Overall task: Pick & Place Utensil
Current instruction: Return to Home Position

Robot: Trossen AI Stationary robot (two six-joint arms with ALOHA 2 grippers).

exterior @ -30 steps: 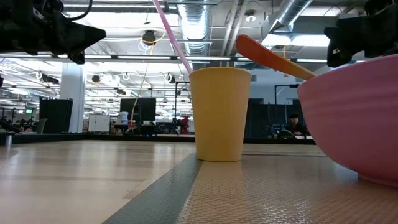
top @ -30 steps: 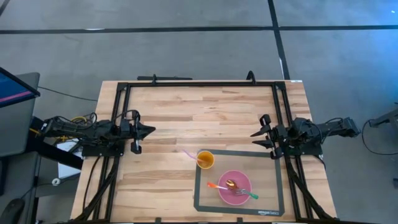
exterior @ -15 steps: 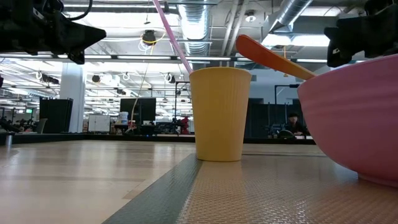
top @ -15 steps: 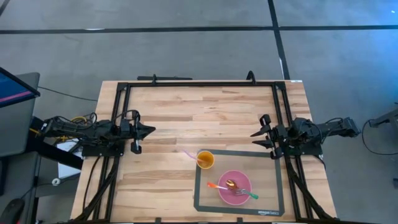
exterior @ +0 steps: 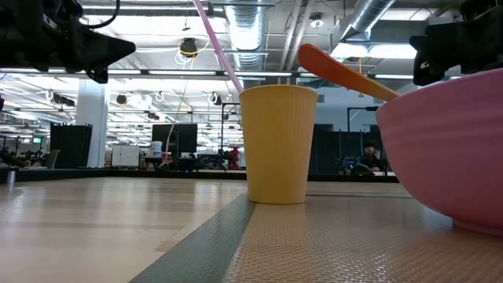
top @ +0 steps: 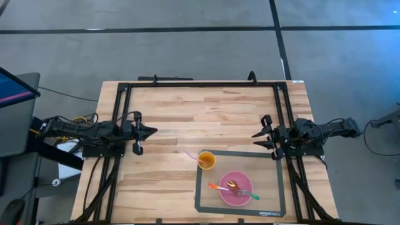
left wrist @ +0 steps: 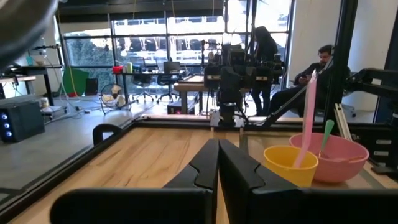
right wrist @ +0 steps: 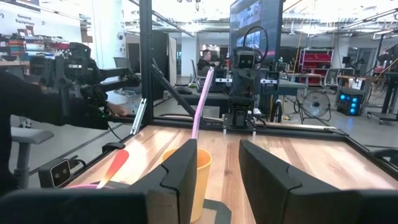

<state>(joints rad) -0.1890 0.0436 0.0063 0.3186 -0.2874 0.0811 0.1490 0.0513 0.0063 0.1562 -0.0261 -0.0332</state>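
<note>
A pink bowl [top: 242, 185] sits on a grey mat [top: 272, 181] near the table's front edge. An orange-handled spoon [top: 215, 186] and a green-handled fork [top: 250, 195] lie in the bowl, their handles resting over its rim. A yellow cup [top: 206, 160] with a pink straw [top: 189, 155] stands at the mat's far left corner. My left gripper [top: 153, 131] hovers shut at the table's left side, pointing toward the middle. My right gripper [top: 255, 134] hovers open at the right side, facing the left one. Neither gripper touches anything.
A black frame [top: 200, 84] runs along the table's far edge and both sides. Bare wood lies between the two grippers and across the table's far half. People and desks show in the room beyond the table, in the wrist views.
</note>
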